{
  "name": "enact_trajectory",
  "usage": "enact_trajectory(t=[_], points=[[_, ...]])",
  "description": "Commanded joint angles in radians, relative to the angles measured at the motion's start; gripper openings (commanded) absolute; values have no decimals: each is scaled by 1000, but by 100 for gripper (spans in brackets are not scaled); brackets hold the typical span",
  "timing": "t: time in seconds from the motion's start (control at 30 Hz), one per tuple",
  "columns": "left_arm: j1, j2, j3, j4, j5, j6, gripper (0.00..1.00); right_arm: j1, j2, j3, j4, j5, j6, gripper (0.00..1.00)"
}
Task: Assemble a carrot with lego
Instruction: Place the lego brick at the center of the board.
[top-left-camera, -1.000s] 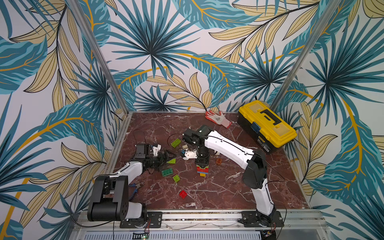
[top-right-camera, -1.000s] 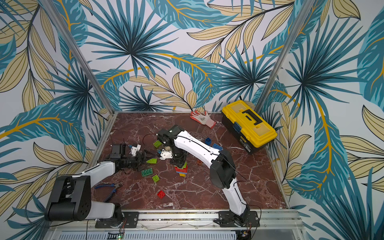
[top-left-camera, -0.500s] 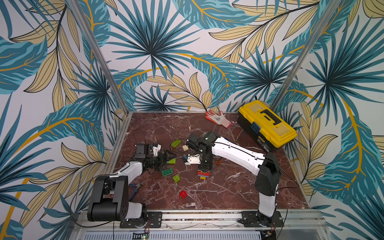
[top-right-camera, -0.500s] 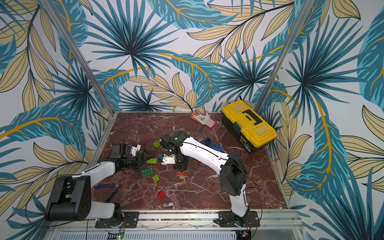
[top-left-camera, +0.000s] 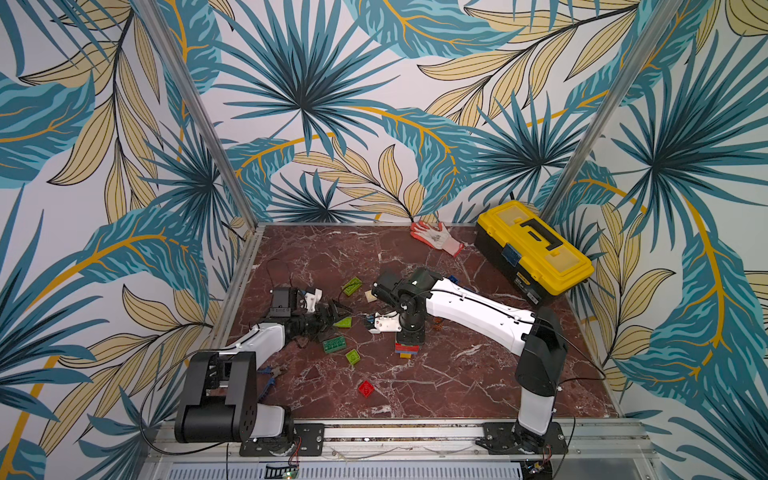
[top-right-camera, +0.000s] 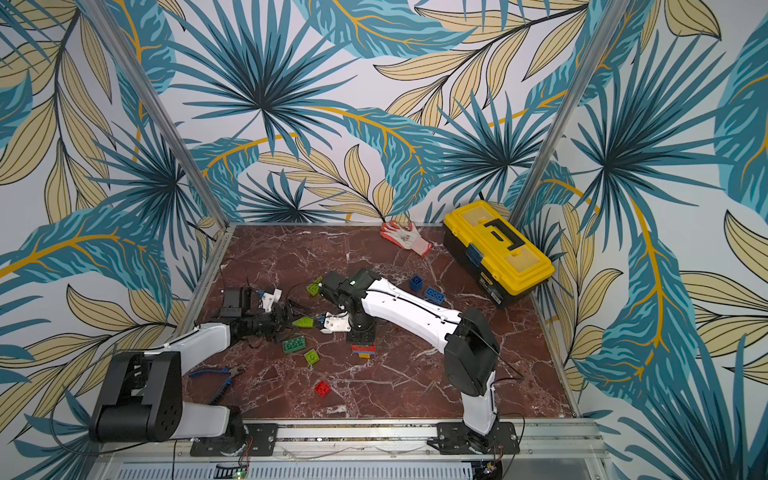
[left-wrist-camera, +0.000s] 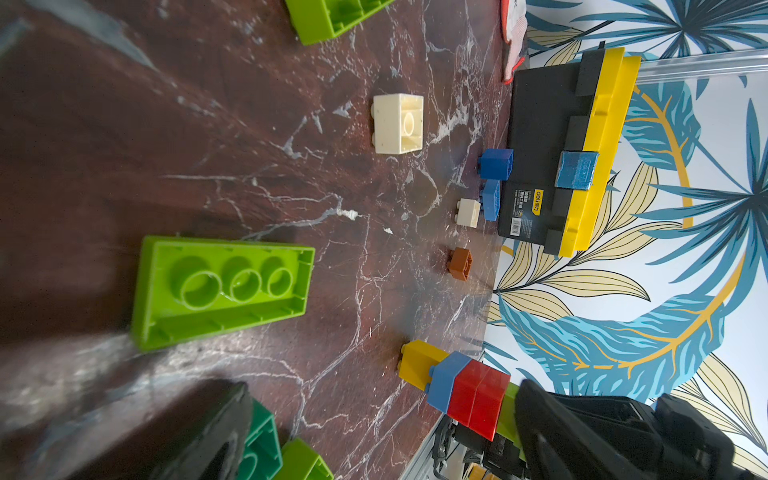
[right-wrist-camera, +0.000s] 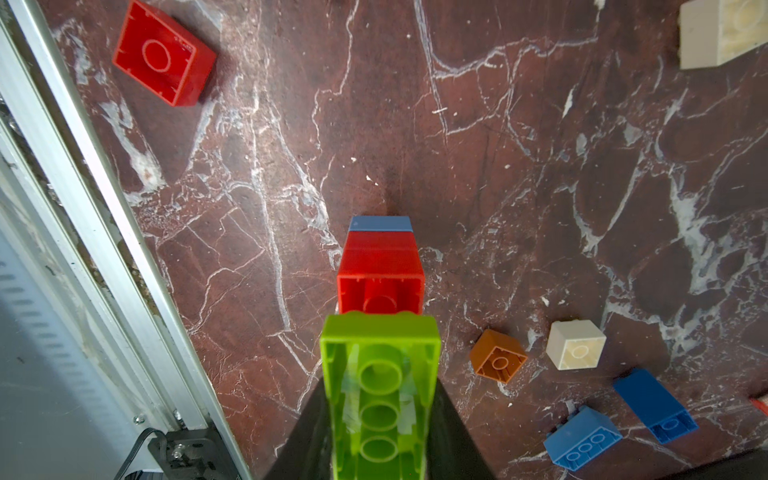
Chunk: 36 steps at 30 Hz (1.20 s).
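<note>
My right gripper (top-left-camera: 409, 331) is shut on a light green oblong lego brick (right-wrist-camera: 380, 395), hollow side up. This brick tops a stack (top-left-camera: 408, 348) (top-right-camera: 363, 348) of red (right-wrist-camera: 380, 270), blue (right-wrist-camera: 380, 223) and yellow (left-wrist-camera: 417, 363) bricks. The yellow end rests on the marble table. My left gripper (top-left-camera: 332, 316) (left-wrist-camera: 384, 399) lies low and open at the left. A light green brick (left-wrist-camera: 224, 286) (top-left-camera: 343, 322) sits just ahead of its jaws, outside them. Nearby are a dark green oblong brick (top-left-camera: 333, 345) and a light green square one (top-left-camera: 353, 356).
Loose bricks lie around: red (top-left-camera: 365, 388), light green (top-left-camera: 351, 286), cream (top-left-camera: 371, 296), two blue (top-right-camera: 416, 282) (top-right-camera: 434, 295), orange (right-wrist-camera: 498, 356), small cream (right-wrist-camera: 575, 345). A yellow toolbox (top-left-camera: 534, 253) and a glove (top-left-camera: 436, 237) are at the back right. Pliers (top-right-camera: 216, 374) lie front left.
The right arm's elbow has swung right and dropped. Its gripper and the brick stack have shifted slightly toward the front. The left arm has stayed still.
</note>
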<state>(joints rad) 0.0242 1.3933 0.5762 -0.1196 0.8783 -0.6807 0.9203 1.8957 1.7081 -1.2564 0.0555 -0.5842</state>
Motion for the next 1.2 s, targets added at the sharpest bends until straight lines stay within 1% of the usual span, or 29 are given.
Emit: enact_trajectory(t=[0.0,0.23,0.6,0.73,0.87,1.0,1.17], points=[[6,-8,14,7,0,10,99,6,19,-27,39,20,-11,33],[6,-15,13,6,5,12,99,6,11,-23,40,17,-7,39],[6,-17,13,7,4,12,99,3,1,-5,51,-2,-6,45],[6,-16,13,6,3,11,99,0,-21,-8,51,-25,-5,49],[6,-20,11,7,1,10,99,0,-55,-15,59,-63,1,56],[6,-28,11,5,-3,-1,99,0,-94,-29,81,-74,12,63],[3,-59,47,-82,-54,10,99,0,-152,-51,113,-88,17,71]])
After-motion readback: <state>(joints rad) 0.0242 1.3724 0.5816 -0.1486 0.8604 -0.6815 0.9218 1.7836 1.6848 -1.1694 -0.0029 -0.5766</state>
